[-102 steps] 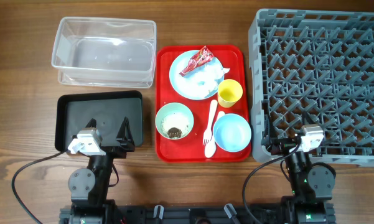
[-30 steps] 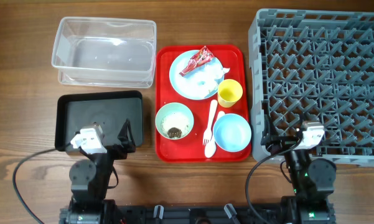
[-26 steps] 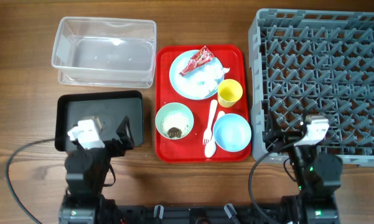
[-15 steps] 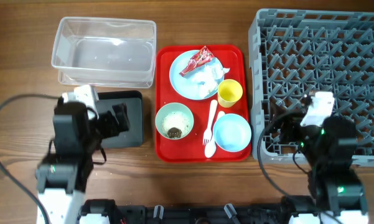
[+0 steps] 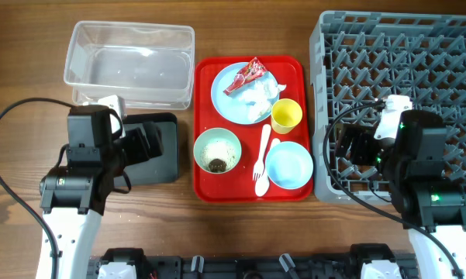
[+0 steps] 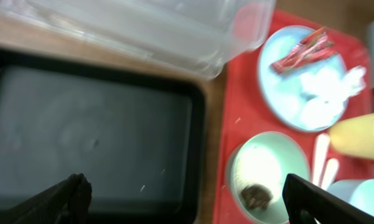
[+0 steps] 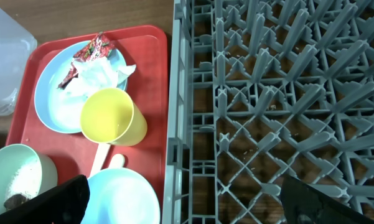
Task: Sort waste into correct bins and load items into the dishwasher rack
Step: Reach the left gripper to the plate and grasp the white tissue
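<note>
The red wrapper (image 5: 246,75) and white tissue (image 5: 262,93) lie on the light blue plate (image 5: 234,103). The yellow cup (image 5: 286,115), white fork and spoon (image 5: 262,159), light blue bowl (image 5: 288,165) and pale green bowl (image 5: 217,147) with crumbs and a brown lump (image 5: 216,164) sit on the red tray (image 5: 203,77). My left gripper (image 5: 143,143) is open and empty above the black tray (image 5: 167,159), below the clear tub (image 5: 129,62). My right gripper (image 5: 353,147) is open and empty over the front left edge of the grey rack (image 5: 403,62).
The left wrist view shows its gripper (image 6: 187,199) over the black tray (image 6: 93,137), with the green bowl (image 6: 267,174) to the right. The right wrist view shows its gripper (image 7: 187,205) spanning the rack wall (image 7: 174,124), with the yellow cup (image 7: 109,115) and blue bowl (image 7: 121,196).
Both arms have lifted from the table's front edge and reached forward. The left gripper now hangs over the black tray and the right over the rack's front left edge. The dishes have not moved.
</note>
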Controlling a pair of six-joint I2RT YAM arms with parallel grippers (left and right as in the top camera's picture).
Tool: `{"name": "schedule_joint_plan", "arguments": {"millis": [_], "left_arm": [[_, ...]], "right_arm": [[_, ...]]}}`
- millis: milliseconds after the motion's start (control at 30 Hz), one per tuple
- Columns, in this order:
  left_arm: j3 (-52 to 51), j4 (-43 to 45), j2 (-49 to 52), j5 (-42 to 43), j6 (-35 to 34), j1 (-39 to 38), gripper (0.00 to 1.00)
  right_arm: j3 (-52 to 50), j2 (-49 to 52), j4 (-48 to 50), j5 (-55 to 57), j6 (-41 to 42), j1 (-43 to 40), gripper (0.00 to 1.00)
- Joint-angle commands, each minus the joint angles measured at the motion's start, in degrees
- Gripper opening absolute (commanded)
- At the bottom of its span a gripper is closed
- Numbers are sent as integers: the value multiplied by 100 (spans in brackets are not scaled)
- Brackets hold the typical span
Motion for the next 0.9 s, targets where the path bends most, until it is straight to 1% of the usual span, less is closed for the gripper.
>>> {"name": "schedule_joint_plan", "arguments": {"millis": [0, 100, 200, 367, 433, 700, 867], "left_arm": [[133, 457, 42, 474, 94, 11, 100], [291, 778, 319, 474, 96, -127, 100], [656, 1115, 811, 448, 179, -422, 100], [1379, 1733, 1799, 431, 603, -1025, 100], [1637, 2133, 2264, 426, 774, -1320, 100], [1762, 4033, 3735, 431, 785, -2175, 100], [1762, 4562, 4544, 433, 782, -2616, 100]], "right_arm": [[142, -11, 0, 59, -22, 22, 100], [142, -11, 0, 57, -17, 22, 100], [142, -11, -2, 55, -13, 22, 100], [142, -11, -4, 52, -4, 22, 100], [142, -9, -2, 55, -7, 22, 100], [140, -4, -2, 55, -4, 22, 100], [140, -4, -2, 55, -4, 22, 100]]}}
